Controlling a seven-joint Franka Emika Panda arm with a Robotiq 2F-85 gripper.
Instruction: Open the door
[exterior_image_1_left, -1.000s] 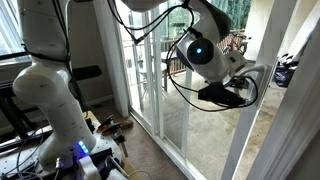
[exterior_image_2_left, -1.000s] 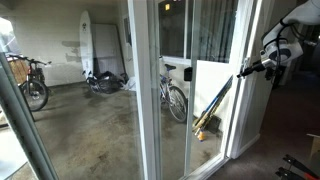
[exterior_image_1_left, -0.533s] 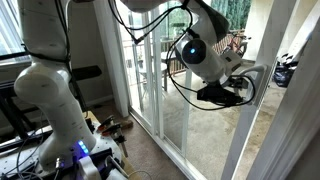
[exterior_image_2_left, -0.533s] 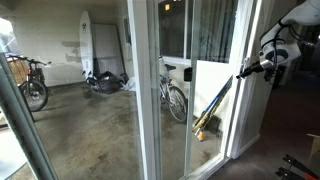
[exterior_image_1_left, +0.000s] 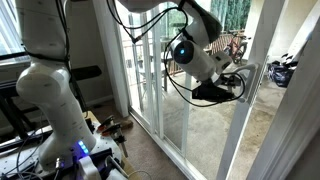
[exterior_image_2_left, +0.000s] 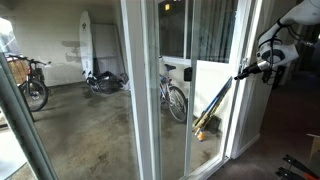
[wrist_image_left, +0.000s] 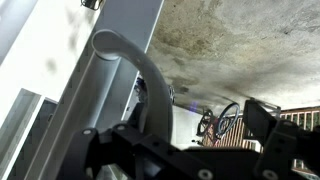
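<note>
The door is a sliding glass pane in a white frame; its edge stile shows in both exterior views (exterior_image_1_left: 236, 135) (exterior_image_2_left: 244, 115). In the wrist view its curved grey loop handle (wrist_image_left: 140, 62) comes off the white stile (wrist_image_left: 95, 90) and passes down between my fingers, close to the left one. My gripper (wrist_image_left: 185, 135) is open, with the fingers either side of the handle. In both exterior views the gripper (exterior_image_1_left: 238, 88) (exterior_image_2_left: 241, 71) sits right at the stile at handle height.
The robot's white base (exterior_image_1_left: 50, 110) and loose cables (exterior_image_1_left: 110, 128) are on a tabletop. A fixed white-framed glass panel (exterior_image_1_left: 140, 70) stands behind the arm. Outside are bicycles (exterior_image_2_left: 175, 95) (exterior_image_2_left: 30, 85), a surfboard (exterior_image_2_left: 88, 50) and a long-handled tool (exterior_image_2_left: 212, 112).
The gripper and the door's edge stile have moved a little to the left together in an exterior view. The door has slid slightly along its track.
</note>
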